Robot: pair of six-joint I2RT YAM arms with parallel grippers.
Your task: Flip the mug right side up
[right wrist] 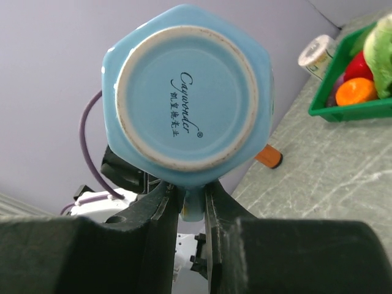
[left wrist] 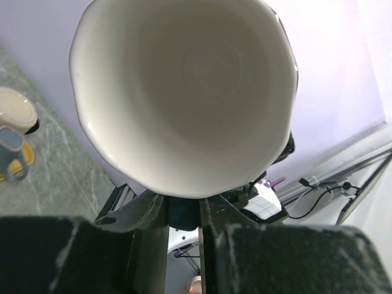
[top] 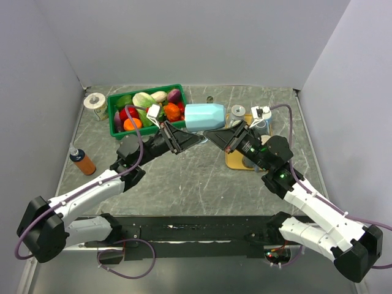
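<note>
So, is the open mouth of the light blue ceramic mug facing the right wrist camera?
No, that view shows the flat printed underside of the light blue ceramic mug.

Ceramic mug (left wrist: 184,92) fills the frame, mouth straight at the camera: white glazed inside, faceted rim. Left gripper (left wrist: 184,211) at the bottom, black fingers (left wrist: 150,223) pinched close on a small blue piece of the mug just under the rim. Grey-green marbled bench (left wrist: 61,177) at lower left. At the far left edge, cut off by the frame: a cream round object (left wrist: 12,110) and below it a blue-grey loop (left wrist: 13,156), can't identify either. Pale lilac wall behind. Lower right: black cables (left wrist: 318,202), white block (left wrist: 264,199).
</note>
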